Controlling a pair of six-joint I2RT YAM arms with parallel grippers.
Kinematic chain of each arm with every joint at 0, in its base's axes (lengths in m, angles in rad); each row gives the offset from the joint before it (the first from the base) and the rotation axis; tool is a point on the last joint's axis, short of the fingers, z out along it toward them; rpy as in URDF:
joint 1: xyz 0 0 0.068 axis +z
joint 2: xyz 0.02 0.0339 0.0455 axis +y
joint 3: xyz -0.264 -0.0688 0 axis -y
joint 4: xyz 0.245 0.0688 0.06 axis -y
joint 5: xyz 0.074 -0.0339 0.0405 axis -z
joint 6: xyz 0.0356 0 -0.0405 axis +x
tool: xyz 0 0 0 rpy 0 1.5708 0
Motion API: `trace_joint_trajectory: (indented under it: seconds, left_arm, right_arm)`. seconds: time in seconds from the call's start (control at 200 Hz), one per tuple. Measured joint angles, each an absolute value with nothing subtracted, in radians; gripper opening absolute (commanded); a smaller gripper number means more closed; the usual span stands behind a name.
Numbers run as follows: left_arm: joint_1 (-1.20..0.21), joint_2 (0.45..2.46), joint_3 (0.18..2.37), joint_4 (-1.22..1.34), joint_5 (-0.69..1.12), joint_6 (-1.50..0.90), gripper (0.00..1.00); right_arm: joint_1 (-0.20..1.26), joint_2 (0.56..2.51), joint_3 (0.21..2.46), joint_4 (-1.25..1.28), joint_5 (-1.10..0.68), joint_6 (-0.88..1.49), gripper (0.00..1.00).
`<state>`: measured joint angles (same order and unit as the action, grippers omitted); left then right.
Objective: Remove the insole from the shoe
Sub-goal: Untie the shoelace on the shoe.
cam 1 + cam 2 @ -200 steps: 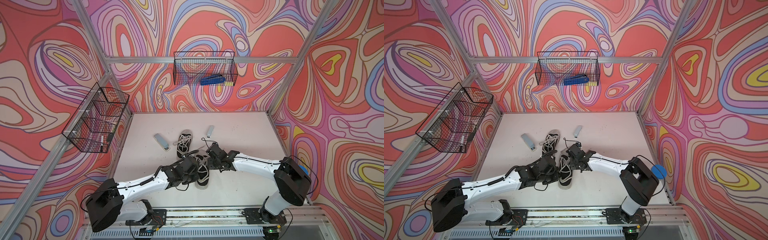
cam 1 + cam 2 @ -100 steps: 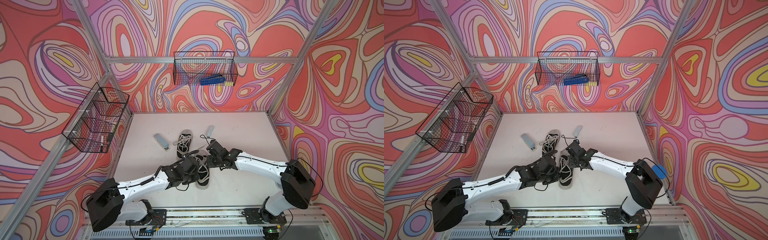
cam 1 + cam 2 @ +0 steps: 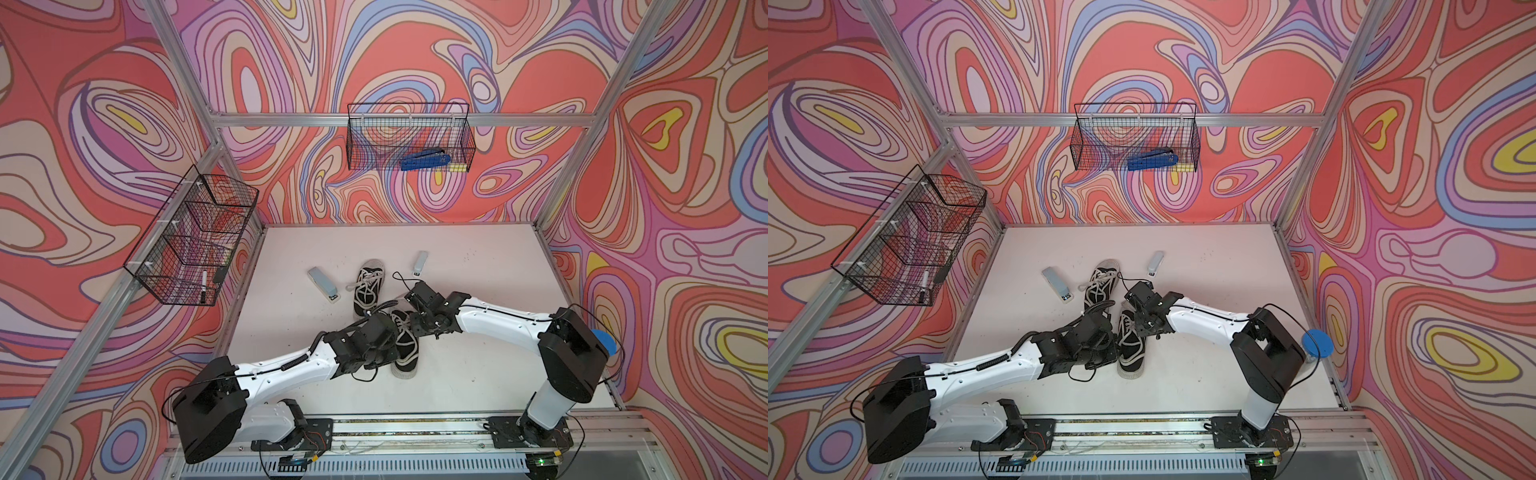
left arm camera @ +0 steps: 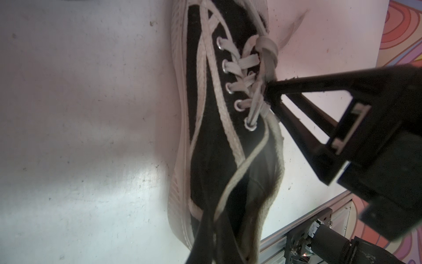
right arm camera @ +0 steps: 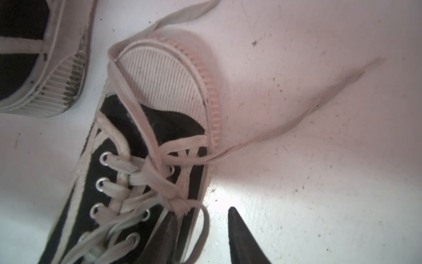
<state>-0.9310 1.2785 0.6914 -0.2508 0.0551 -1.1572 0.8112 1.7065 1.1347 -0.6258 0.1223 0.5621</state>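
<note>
Low centre in a top view, the shoe [image 3: 405, 349] lay with its insole unseen — presumably inside. The left gripper [image 4: 209, 230] pinched the heel rim, apparently steadying it; the right gripper [image 5: 201, 214] stood parted astride the laced side wall, likely seeking purchase.

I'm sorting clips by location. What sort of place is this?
Likely a robot lab test cell, not a home: two white arms bolted to a rail, an aluminium frame, and swirly printed backdrop walls.
</note>
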Motion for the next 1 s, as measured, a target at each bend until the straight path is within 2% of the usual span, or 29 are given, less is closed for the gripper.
trace_joint_trajectory:
  seconds: [0.321, 0.611, 0.761, 0.851, 0.931, 0.997]
  left_arm:
    - [-0.931, 1.279, 0.691, -0.251, 0.055, -1.156, 0.0]
    - [-0.931, 1.261, 0.691, -0.288, 0.051, -1.155, 0.0]
    - [-0.931, 1.24, 0.691, -0.304, 0.051, -1.155, 0.0]
    - [-0.931, 1.238, 0.691, -0.309, 0.051, -1.15, 0.0]
    - [-0.931, 1.238, 0.691, -0.311, 0.051, -1.145, 0.0]
    - [-0.931, 1.238, 0.691, -0.311, 0.051, -1.144, 0.0]
  right_arm:
    - [0.811, 1.744, 1.161, -0.717, 0.152, 0.535, 0.25]
    - [0.798, 1.848, 1.21, -0.779, 0.35, 0.514, 0.17]
    - [0.744, 1.841, 1.214, -0.786, 0.36, 0.497, 0.26]
    - [0.728, 1.786, 1.21, -0.779, 0.277, 0.506, 0.32]
    - [0.731, 1.691, 1.185, -0.748, 0.185, 0.546, 0.43]
    - [0.735, 1.602, 1.151, -0.707, 0.111, 0.61, 0.47]
